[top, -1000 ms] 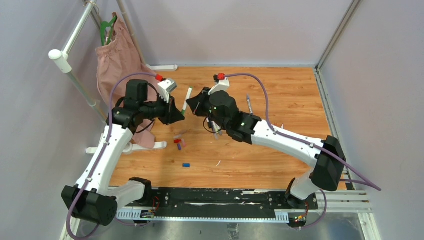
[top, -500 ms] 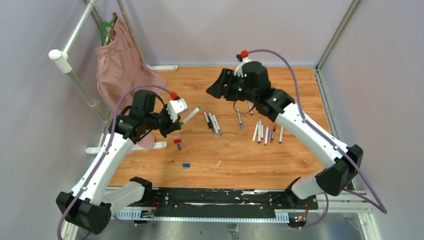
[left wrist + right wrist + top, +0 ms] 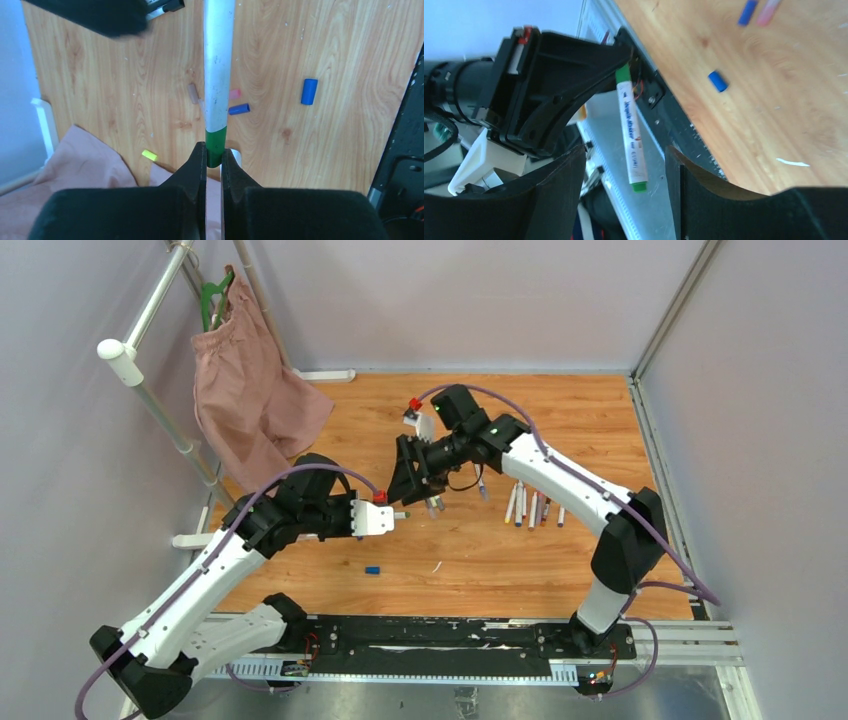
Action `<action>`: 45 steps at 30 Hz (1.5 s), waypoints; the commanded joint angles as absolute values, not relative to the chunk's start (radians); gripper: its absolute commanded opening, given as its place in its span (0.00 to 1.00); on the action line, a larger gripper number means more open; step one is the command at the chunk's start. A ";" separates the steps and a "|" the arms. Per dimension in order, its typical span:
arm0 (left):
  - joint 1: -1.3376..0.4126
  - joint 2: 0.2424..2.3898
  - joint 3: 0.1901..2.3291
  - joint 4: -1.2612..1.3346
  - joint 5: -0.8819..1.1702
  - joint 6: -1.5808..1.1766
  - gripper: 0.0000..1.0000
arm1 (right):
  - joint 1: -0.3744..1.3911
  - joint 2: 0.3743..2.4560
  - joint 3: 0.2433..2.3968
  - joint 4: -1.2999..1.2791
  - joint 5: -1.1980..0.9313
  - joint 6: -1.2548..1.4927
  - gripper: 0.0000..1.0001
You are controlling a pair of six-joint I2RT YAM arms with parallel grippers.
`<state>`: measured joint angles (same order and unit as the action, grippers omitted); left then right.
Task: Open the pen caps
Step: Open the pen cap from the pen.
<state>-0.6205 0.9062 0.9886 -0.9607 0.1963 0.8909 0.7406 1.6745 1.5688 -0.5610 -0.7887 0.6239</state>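
- Wood-grain tabletop (image 3: 600, 420), top view: the left gripper (image 3: 390, 515) holds a white marker pen with green ends (image 3: 399, 513) roughly level, its free end close to the right gripper (image 3: 410, 478). A short blue plastic pen cap (image 3: 372, 569) lies alone nearer the bases. A row of thin white pens (image 3: 530, 505) lies to the right.
- Left wrist view: the left gripper is pinched tight on one green end of the pen. On the wood beyond lie the blue cap, a dark blue cap (image 3: 239, 108), a pink cap (image 3: 235, 93) and a yellow cap (image 3: 149, 155), the last beside a pink cloth (image 3: 75, 165).
- Right wrist view: the right gripper's fingers stand spread either side of the pen's free green end, not touching it.
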 commanded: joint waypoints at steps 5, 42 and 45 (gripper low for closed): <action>-0.664 0.906 1.012 -0.977 0.129 0.948 0.00 | 0.860 1.759 1.607 -0.609 -0.975 0.626 0.60; -0.680 0.922 1.078 -1.057 0.313 0.927 0.31 | 0.899 1.776 1.492 -0.430 -1.091 0.581 0.00; -0.680 0.930 1.087 -1.087 0.342 0.945 0.27 | 0.899 1.779 1.487 -0.418 -1.096 0.580 0.00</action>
